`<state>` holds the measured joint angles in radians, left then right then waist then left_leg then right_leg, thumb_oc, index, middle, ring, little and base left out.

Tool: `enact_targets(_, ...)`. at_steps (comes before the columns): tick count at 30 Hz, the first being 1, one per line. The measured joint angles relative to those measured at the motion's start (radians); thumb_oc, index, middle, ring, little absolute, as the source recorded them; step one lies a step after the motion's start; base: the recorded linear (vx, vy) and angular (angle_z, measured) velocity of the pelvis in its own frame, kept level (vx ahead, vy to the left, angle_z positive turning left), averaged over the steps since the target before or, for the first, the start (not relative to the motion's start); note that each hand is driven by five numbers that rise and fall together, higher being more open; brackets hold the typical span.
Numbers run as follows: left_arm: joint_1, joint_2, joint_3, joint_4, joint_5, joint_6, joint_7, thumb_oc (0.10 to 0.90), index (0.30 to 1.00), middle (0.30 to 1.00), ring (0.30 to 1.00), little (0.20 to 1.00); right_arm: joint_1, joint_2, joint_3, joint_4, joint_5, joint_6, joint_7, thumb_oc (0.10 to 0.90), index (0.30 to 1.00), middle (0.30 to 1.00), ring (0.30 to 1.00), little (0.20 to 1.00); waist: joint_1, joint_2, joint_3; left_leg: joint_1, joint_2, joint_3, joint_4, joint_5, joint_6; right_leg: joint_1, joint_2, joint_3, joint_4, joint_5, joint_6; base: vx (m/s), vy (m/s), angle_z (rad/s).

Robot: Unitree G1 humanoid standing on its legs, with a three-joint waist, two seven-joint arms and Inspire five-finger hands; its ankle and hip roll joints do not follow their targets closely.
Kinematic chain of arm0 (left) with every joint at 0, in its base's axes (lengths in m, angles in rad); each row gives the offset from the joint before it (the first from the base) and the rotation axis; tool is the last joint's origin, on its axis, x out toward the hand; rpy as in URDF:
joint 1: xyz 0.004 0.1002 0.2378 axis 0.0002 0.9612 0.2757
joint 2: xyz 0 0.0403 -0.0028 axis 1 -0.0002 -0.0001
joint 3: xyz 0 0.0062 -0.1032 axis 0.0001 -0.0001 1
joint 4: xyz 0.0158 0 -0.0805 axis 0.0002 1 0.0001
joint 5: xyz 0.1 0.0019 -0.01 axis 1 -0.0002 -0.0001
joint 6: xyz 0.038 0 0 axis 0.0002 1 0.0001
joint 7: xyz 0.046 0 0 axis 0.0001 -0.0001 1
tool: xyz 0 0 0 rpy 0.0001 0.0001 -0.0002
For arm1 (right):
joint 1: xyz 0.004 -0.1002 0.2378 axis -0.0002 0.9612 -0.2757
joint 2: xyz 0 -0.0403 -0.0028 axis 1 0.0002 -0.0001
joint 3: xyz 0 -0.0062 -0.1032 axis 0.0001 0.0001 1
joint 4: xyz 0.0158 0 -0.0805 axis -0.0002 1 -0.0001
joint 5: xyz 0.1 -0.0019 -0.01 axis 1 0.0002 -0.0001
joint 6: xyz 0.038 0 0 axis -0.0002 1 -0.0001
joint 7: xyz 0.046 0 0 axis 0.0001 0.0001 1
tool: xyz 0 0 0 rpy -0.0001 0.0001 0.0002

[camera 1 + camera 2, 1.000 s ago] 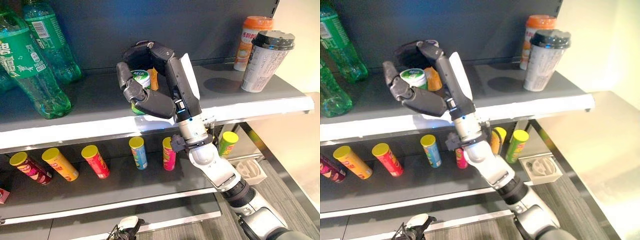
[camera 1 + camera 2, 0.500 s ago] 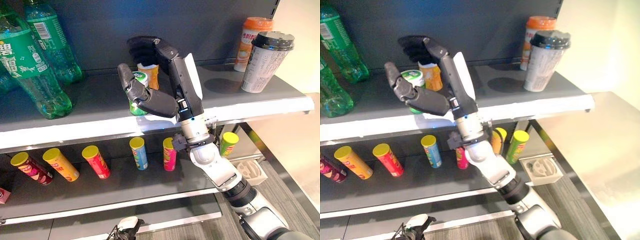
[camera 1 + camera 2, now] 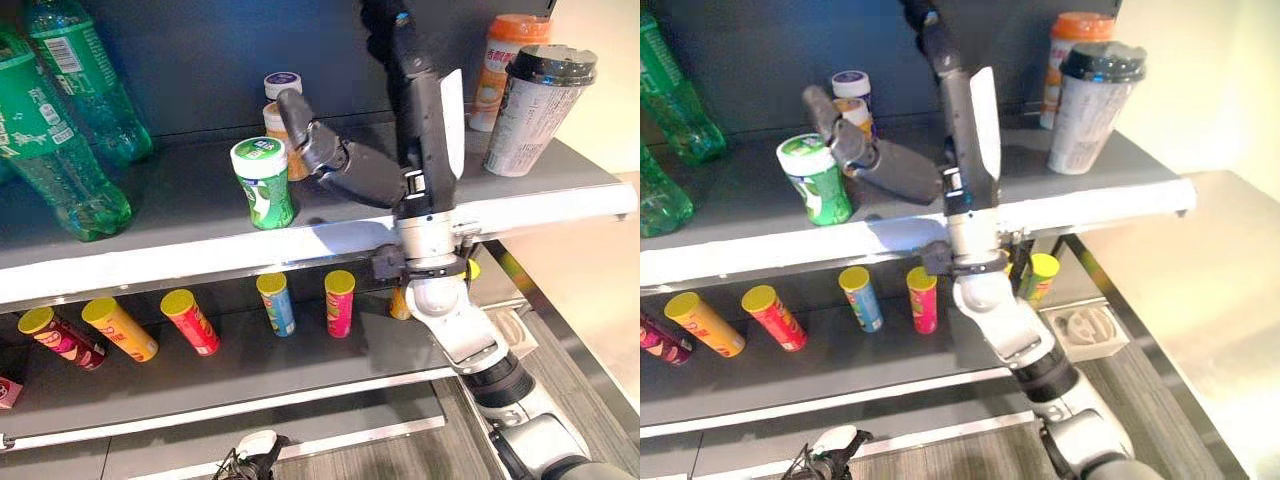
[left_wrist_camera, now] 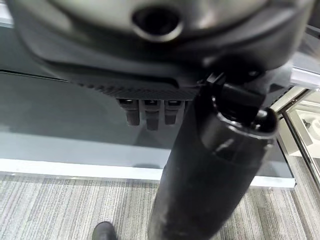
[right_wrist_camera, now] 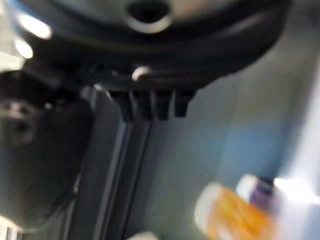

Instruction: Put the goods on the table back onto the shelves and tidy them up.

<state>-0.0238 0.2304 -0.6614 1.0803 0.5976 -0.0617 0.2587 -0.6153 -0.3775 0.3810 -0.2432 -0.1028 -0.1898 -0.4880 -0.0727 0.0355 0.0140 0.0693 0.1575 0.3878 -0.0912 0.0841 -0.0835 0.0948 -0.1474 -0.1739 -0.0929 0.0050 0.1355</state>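
Observation:
A green can with a white lid [image 3: 262, 183] stands upright on the upper shelf [image 3: 180, 222], free of any hold. My right hand [image 3: 375, 180] is open just right of it, thumb [image 3: 305, 125] stretched toward the can with a small gap, fingers [image 3: 385, 30] lifted high against the back wall. Behind the green can stand an orange can [image 3: 280, 145] and a purple-lidded one [image 3: 283, 85], which the right wrist view shows as the orange can [image 5: 235, 220] past straight fingers [image 5: 150, 107]. My left hand [image 4: 215, 165] hangs low over the floor, fingers [image 4: 150, 112] relaxed and empty.
Two green bottles [image 3: 50, 130] stand at the shelf's left. A dark-lidded cup [image 3: 535, 110] and an orange-lidded cup [image 3: 505, 60] stand at its right end. Several coloured tubes [image 3: 190, 320] stand on the lower shelf [image 3: 250, 370]. A light table [image 3: 1200, 300] sits to the right.
My right hand has let go of the green can, opened and risen up and to the right. The can now stands alone in front of the orange can.

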Motion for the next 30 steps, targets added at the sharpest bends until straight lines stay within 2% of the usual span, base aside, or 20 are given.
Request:
enact_targets(4, 0.001, -0.001, 0.028, 0.0, -0.001, 0.0, 0.001, 0.8, 0.9, 0.9, 0.9, 0.9, 0.085, -0.025, -0.037, -0.129, -0.007, -0.016, 0.008, 0.8, 0.9, 0.9, 0.9, 0.9, -0.01, -0.016, 0.01, 0.01, 0.0, 0.015, 0.0, 0.0, 0.0, 0.001, 0.0, 0.013, 0.0, 0.001, -0.001, -0.02, 0.022, -0.12)
enact_targets(6, 0.004, 0.001, 0.037, 0.004, -0.002, 0.001, 0.009, 0.8, 0.9, 0.9, 0.9, 0.9, 0.143, -0.05, -0.045, -0.164, -0.006, -0.027, 0.012, 0.8, 0.9, 0.9, 0.9, 0.9, -0.028, -0.026, 0.016, 0.014, 0.0, 0.02, 0.0, 0.0, 0.0, 0.0, -0.001, 0.02, 0.0, 0.001, -0.001, -0.03, 0.029, -0.09)
enact_targets(10, 0.003, -0.002, 0.046, 0.017, -0.006, 0.001, 0.013, 0.8, 0.9, 0.9, 0.9, 0.9, 0.404, -0.151, -0.17, -0.258, 0.02, -0.055, 0.086, 0.8, 0.9, 0.9, 0.9, 0.9, -0.056, -0.047, 0.026, 0.018, -0.004, 0.041, 0.0, 0.0, -0.001, -0.005, -0.005, 0.033, 0.0, 0.002, -0.001, -0.04, 0.026, -0.09)
enact_targets(13, 0.016, -0.009, 0.056, 0.025, -0.007, -0.001, 0.01, 0.8, 0.9, 0.9, 0.9, 0.9, 0.625, -0.256, -0.266, -0.292, 0.153, -0.074, 0.169, 0.8, 0.9, 0.9, 0.9, 0.9, -0.115, -0.048, 0.027, 0.022, -0.007, 0.055, 0.0, 0.0, -0.001, -0.008, -0.008, 0.049, 0.0, 0.005, -0.001, -0.03, 0.017, -0.18)
enact_targets(16, 0.011, -0.028, 0.059, 0.062, -0.008, -0.005, -0.009, 0.8, 0.9, 0.9, 0.9, 0.9, 0.743, -0.371, -0.336, -0.323, 0.292, -0.094, 0.255, 0.8, 0.9, 0.9, 0.9, 0.9, -0.162, -0.045, 0.028, 0.031, -0.007, 0.078, -0.001, -0.001, -0.001, -0.017, -0.008, 0.076, 0.0, 0.011, 0.001, -0.03, 0.017, -0.29)
enact_targets(17, 0.015, -0.034, 0.072, 0.064, -0.009, -0.023, -0.031, 0.8, 0.9, 0.9, 0.9, 0.9, 0.83, -0.49, -0.429, -0.369, 0.393, -0.127, 0.336, 0.8, 0.9, 0.9, 0.9, 0.9, -0.185, -0.043, 0.027, 0.034, -0.006, 0.099, -0.001, -0.006, -0.006, -0.027, -0.006, 0.095, 0.0, 0.016, 0.003, -0.01, 0.003, -0.26)
enact_targets(18, 0.011, -0.046, 0.075, 0.087, -0.026, -0.03, -0.055, 0.8, 0.9, 0.9, 0.9, 0.9, 0.963, -0.554, -0.57, -0.413, 0.483, -0.151, 0.439, 0.8, 0.9, 0.9, 0.9, 0.9, -0.211, -0.043, 0.028, 0.034, -0.005, 0.103, -0.001, -0.013, -0.013, -0.035, -0.006, 0.099, 0.0, 0.019, 0.006, 0.01, -0.005, -0.31)
enact_targets(19, 0.017, -0.053, 0.078, 0.096, -0.048, -0.05, -0.079, 0.8, 0.9, 0.9, 0.9, 0.9, 1.105, -0.538, -0.722, -0.424, 0.567, -0.178, 0.529, 0.8, 0.9, 0.9, 0.9, 0.9, -0.231, -0.043, 0.026, 0.034, -0.004, 0.114, -0.001, -0.027, -0.028, -0.044, -0.005, 0.113, 0.0, 0.022, 0.011, 0.01, -0.011, -0.24)
enact_targets(21, 0.025, -0.055, 0.089, 0.105, -0.05, -0.058, -0.096, 0.8, 0.9, 0.9, 0.9, 0.9, 1.215, -0.478, -0.837, -0.42, 0.612, -0.176, 0.584, 0.8, 0.9, 0.9, 0.9, 0.9, -0.251, -0.046, 0.022, 0.033, -0.008, 0.129, -0.001, -0.03, -0.029, -0.051, -0.01, 0.127, 0.0, 0.025, 0.013, 0.02, -0.009, -0.24)
enact_targets(23, 0.039, -0.058, 0.094, 0.13, -0.072, -0.065, -0.101, 0.8, 0.9, 0.9, 0.9, 0.9, 1.249, -0.419, -0.87, -0.391, 0.646, -0.174, 0.609, 0.8, 0.9, 0.9, 0.9, 0.9, -0.299, -0.045, 0.013, 0.035, -0.01, 0.147, -0.002, -0.034, -0.026, -0.063, -0.011, 0.144, 0.0, 0.027, 0.015, 0.01, -0.009, -0.24)
enact_targets(24, 0.042, -0.065, 0.097, 0.134, -0.086, -0.066, -0.11, 0.8, 0.9, 0.9, 0.9, 0.9, 1.298, -0.396, -0.904, -0.369, 0.656, -0.173, 0.628, 0.8, 0.9, 0.9, 0.9, 0.9, -0.298, -0.038, 0.005, 0.035, -0.012, 0.154, -0.002, -0.036, -0.024, -0.07, -0.011, 0.152, 0.0, 0.029, 0.016, 0.01, -0.019, -0.21)
enact_targets(27, 0.059, -0.069, 0.105, 0.134, -0.088, -0.076, -0.126, 0.8, 0.9, 0.9, 0.9, 0.9, 1.395, -0.344, -0.898, -0.246, 0.673, -0.146, 0.674, 0.8, 0.9, 0.9, 0.9, 0.9, -0.326, -0.028, -0.013, 0.033, -0.013, 0.156, -0.002, -0.038, -0.022, -0.072, -0.013, 0.153, 0.0, 0.026, 0.019, 0.0, -0.015, -0.05)
enact_targets(28, 0.064, -0.069, 0.109, 0.134, -0.09, -0.086, -0.138, 0.8, 0.9, 0.9, 0.9, 0.9, 1.422, -0.32, -0.843, -0.139, 0.675, -0.086, 0.694, 0.8, 0.9, 0.9, 0.9, 0.9, -0.331, -0.025, -0.015, 0.03, -0.013, 0.159, -0.002, -0.038, -0.022, -0.074, -0.013, 0.154, 0.0, 0.027, 0.018, 0.06, 0.03, 0.0)
enact_targets(29, 0.065, -0.07, 0.097, 0.136, -0.09, -0.087, -0.144, 0.8, 0.9, 0.9, 0.9, 0.9, 1.458, -0.284, -0.779, -0.034, 0.68, -0.074, 0.719, 0.8, 0.9, 0.9, 0.9, 0.9, -0.326, -0.012, -0.014, 0.028, -0.014, 0.157, -0.002, -0.038, -0.021, -0.078, -0.015, 0.153, 0.0, 0.028, 0.019, -0.03, -0.015, 0.03)
enact_targets(30, 0.069, -0.067, 0.095, 0.128, -0.094, -0.091, -0.144, 0.8, 0.9, 0.9, 0.9, 0.9, 1.45, -0.237, -0.713, 0.085, 0.683, -0.094, 0.734, 0.8, 0.9, 0.9, 0.9, 0.9, -0.304, -0.014, -0.014, 0.026, -0.014, 0.153, -0.005, -0.039, -0.02, -0.072, -0.015, 0.149, 0.0, 0.025, 0.019, -0.02, -0.012, 0.07)
